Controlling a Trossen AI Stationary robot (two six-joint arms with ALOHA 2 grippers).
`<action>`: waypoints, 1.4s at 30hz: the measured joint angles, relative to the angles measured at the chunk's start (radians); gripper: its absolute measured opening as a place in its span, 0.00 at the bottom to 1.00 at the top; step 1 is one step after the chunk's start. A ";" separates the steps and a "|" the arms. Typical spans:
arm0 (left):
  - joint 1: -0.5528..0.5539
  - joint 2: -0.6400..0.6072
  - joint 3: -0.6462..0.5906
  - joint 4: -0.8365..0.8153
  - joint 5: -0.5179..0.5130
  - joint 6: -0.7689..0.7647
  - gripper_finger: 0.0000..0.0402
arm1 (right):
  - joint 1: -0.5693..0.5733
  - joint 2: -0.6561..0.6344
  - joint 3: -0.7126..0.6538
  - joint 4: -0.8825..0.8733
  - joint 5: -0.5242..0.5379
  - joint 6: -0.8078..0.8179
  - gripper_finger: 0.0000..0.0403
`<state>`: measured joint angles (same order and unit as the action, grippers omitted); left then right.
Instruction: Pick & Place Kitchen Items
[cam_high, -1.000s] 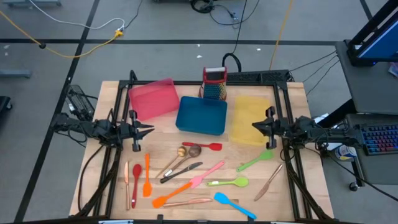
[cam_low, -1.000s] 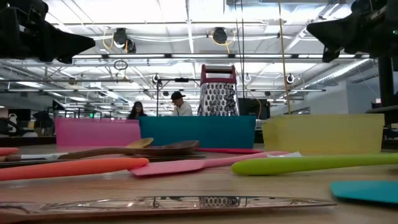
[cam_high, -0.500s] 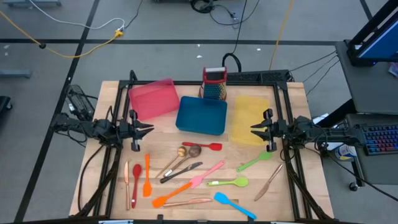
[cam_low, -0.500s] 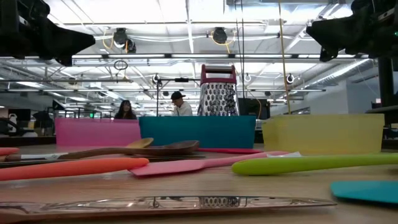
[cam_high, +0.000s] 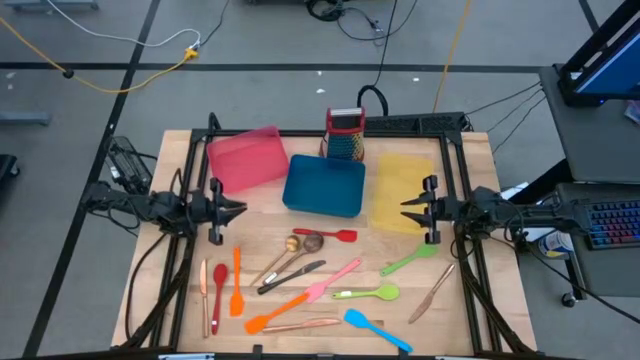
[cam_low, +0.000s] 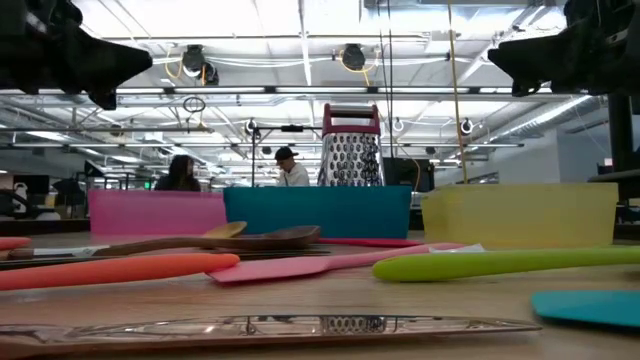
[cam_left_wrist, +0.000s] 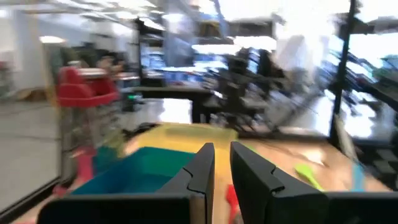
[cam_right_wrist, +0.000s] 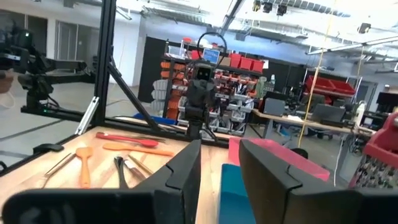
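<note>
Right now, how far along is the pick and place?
Nothing looks done: pink rectangular tray, blue rectangular tray and yellow rectangular tray look empty. In hand: nothing; left gripper and right gripper hover empty. Left: all utensils, like the orange silicone spatula.

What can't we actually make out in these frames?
- Inside of the pink tray, blue tray and yellow tray: low view shows only their walls.
- Left wrist view: motion blur; the grater is a red smear.
- Blue spatula: cut off by the low view's edge.
</note>
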<state>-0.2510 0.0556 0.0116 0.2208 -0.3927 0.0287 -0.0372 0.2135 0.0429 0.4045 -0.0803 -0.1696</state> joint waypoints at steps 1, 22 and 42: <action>0.001 0.009 0.004 0.009 -0.015 -0.004 0.14 | 0.000 0.010 0.000 0.021 0.000 -0.006 0.25; 0.000 0.689 0.493 -0.209 -0.020 -0.125 0.38 | 0.000 0.312 0.000 0.379 0.000 -0.002 0.27; -0.109 1.073 0.740 -0.592 -0.017 -0.745 0.33 | 0.000 0.325 0.000 0.392 0.000 -0.011 0.27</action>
<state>-0.3600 1.1284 0.7517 -0.3707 -0.4098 -0.7168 -0.0372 0.5382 0.0429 0.7968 -0.0803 -0.1802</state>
